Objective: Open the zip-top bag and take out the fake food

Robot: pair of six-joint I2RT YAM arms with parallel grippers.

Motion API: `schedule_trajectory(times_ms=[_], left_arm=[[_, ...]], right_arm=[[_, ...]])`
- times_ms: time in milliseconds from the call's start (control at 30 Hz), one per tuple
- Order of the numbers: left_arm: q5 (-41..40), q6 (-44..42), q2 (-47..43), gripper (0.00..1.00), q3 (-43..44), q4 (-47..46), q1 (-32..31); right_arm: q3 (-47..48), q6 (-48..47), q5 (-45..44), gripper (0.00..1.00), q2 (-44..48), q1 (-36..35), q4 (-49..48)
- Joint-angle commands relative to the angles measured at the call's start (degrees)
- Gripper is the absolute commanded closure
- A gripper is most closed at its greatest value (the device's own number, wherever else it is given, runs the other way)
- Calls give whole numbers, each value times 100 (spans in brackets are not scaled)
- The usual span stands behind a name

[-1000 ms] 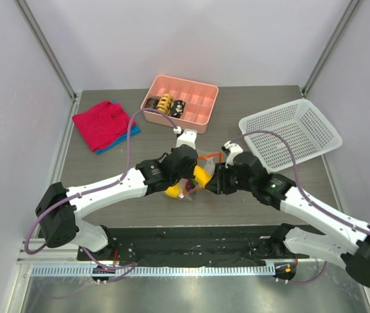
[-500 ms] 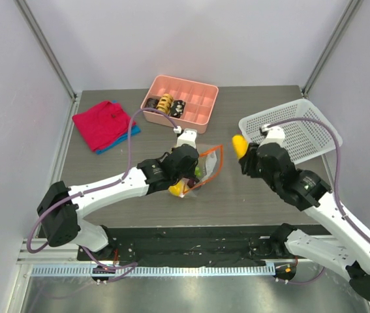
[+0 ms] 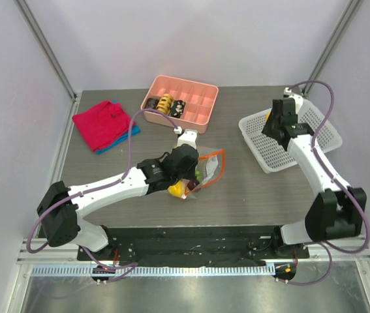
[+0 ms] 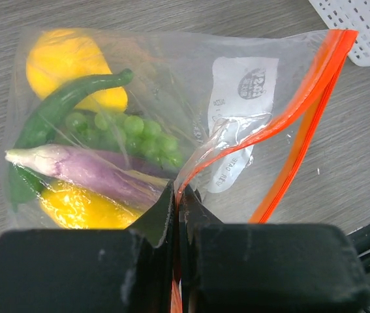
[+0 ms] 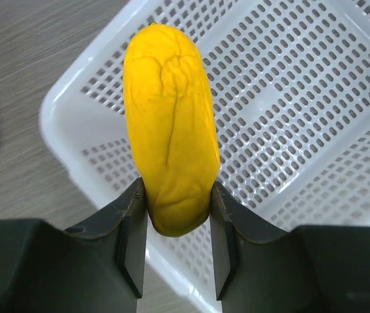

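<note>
The clear zip-top bag (image 3: 205,168) with an orange-red zipper strip (image 4: 305,124) lies mid-table. My left gripper (image 4: 177,195) is shut on one lip of its mouth. Inside it show a purple eggplant (image 4: 93,171), green grapes (image 4: 132,130), a long green vegetable (image 4: 61,104) and two yellow pieces (image 4: 70,62). My right gripper (image 5: 175,215) is shut on a long yellow fruit (image 5: 170,124) and holds it above the white basket (image 5: 315,111). In the top view the right gripper (image 3: 277,124) hangs over the basket's (image 3: 315,137) left part.
A pink compartment tray (image 3: 191,98) with black and yellow patterned pieces stands at the back. A red folded cloth (image 3: 102,124) lies at the back left. The white basket sits at the right edge of the table.
My right gripper has pulled the yellow fruit out of the bag and carried it right and back, to above the white basket. My left gripper has stayed shut on the bag.
</note>
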State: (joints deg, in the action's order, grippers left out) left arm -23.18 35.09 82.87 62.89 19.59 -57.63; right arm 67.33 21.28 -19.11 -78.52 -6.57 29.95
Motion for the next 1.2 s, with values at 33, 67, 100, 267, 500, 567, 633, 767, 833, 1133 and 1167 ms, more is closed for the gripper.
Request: schedule_trajectory(times_ms=[33, 67, 100, 267, 500, 567, 633, 767, 833, 1133, 1167], left_arm=[[199, -204, -272, 100, 407, 87, 15], [217, -213, -271, 100, 478, 132, 15], [235, -257, -271, 100, 504, 132, 15], [270, -354, -298, 100, 645, 237, 58], [411, -459, -315, 100, 777, 282, 129], [437, -477, -342, 100, 768, 282, 155], [455, -477, -403, 100, 751, 264, 181], [499, -486, -491, 100, 751, 282, 225], [507, -494, -561, 100, 725, 299, 234], [560, -486, -702, 100, 628, 317, 234], [543, -477, -737, 100, 610, 299, 234]], right_arm=[[386, 52, 785, 98, -855, 576, -859], [438, 69, 873, 96, -1032, 578, -851], [474, 104, 996, 94, -1173, 760, -816], [465, 114, 1173, 58, -1631, 868, -746], [483, 43, 375, 17, -1203, 657, -183], [334, 130, 347, 17, -886, 350, -131], [254, 131, 85, 17, -394, -246, 44], [70, 69, -66, 21, 353, -1670, 379], [-193, 227, -49, 24, 809, -2356, 458], [-888, 386, 768, 48, 1375, -3790, 56], [-932, 395, 847, 51, 1392, -3886, -33]])
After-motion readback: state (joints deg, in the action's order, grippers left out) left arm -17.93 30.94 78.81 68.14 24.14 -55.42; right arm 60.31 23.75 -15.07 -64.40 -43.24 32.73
